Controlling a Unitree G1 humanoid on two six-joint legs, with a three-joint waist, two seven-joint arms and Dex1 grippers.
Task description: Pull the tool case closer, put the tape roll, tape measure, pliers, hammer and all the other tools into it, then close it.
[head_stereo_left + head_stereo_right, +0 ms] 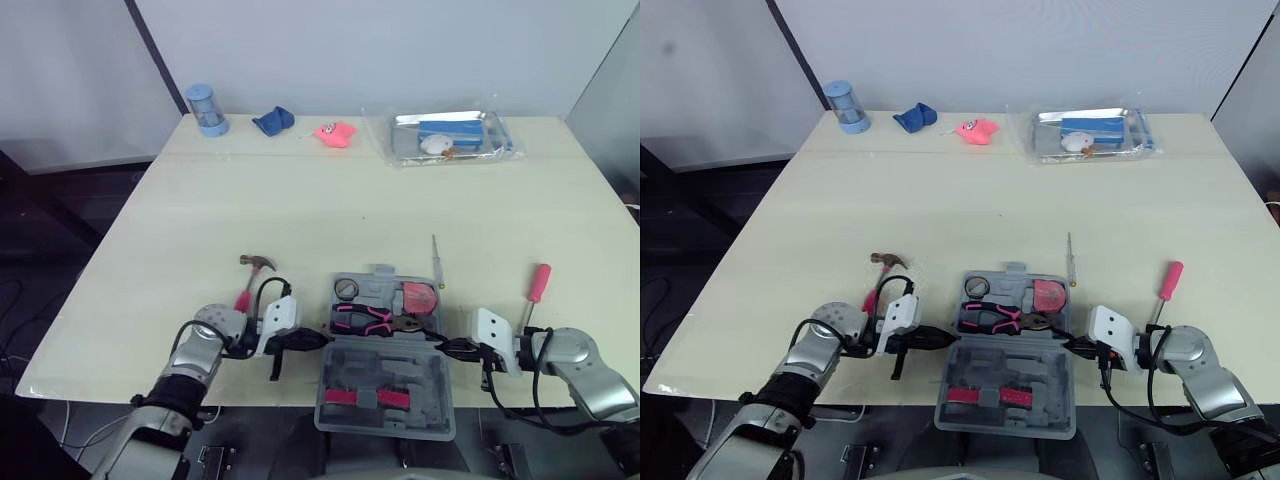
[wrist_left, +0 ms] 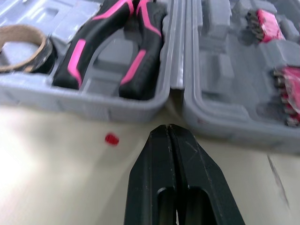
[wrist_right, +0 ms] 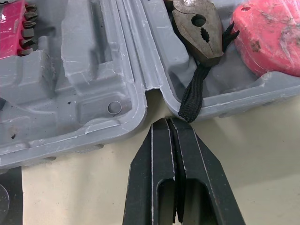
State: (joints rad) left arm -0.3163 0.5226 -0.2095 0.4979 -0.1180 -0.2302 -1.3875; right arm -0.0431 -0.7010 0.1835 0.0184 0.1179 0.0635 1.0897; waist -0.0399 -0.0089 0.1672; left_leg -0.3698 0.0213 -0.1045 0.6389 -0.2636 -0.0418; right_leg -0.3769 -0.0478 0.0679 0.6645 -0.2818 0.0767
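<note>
Left claw (image 2: 168,132): pinched shut on nothing, its tip just beside the left wall of the tool case (image 1: 383,362), at the hinge seam.
Right claw (image 3: 168,123): also pinched shut and empty, its tip just beside the case's right wall at the same seam, next to a black strap that hangs over the rim.
Tool case: lies open at the near edge of the bench (image 1: 330,210), between the two claws; the lid half juts past the edge.
Pliers (image 1: 362,320): in the tray half, pink-and-black handles towards the left claw.
Tape roll (image 1: 346,289): in the tray's far left corner.
Tape measure (image 1: 418,297): red, in the tray's far right corner.
Hammer (image 1: 257,263): on the bench left of the case, apart from it.
Thin screwdriver (image 1: 436,258): on the bench just beyond the case.
Red-handled screwdriver (image 1: 538,283): on the bench, right of the case.
</note>
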